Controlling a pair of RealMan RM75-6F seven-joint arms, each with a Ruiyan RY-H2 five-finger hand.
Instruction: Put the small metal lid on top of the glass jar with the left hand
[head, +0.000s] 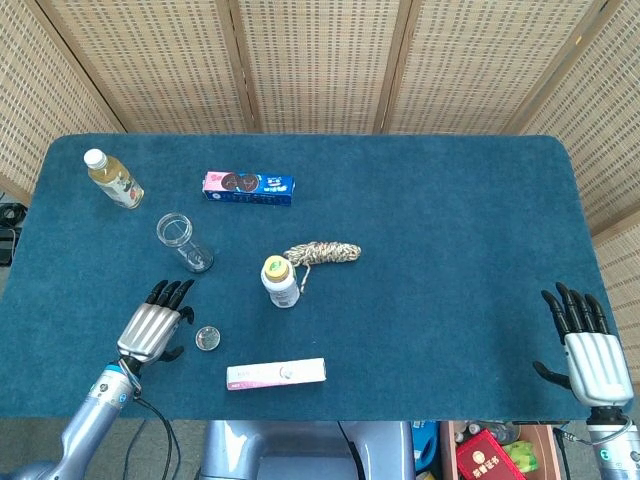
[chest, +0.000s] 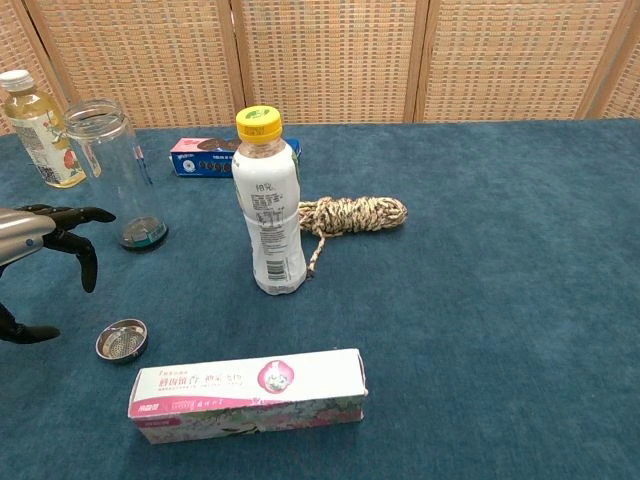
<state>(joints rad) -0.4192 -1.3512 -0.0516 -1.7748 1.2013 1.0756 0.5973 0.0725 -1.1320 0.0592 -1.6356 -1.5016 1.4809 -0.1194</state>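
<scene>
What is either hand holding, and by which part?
Nothing. The left hand is open beside the lid, not touching it; the right hand is open too.

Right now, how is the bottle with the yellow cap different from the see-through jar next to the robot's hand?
The white bottle is opaque, with a printed label; the glass jar is clear and unlabelled. The white bottle is closed by a yellow cap, while the glass jar is open on top, its small metal lid lying apart on the cloth. The white bottle narrows to a neck; the glass jar has a wide mouth. Both stand upright on the table.

Both hands, left hand (head: 152, 330) and right hand (head: 587, 358), have silver backs and black fingers (head: 168, 292).
</scene>
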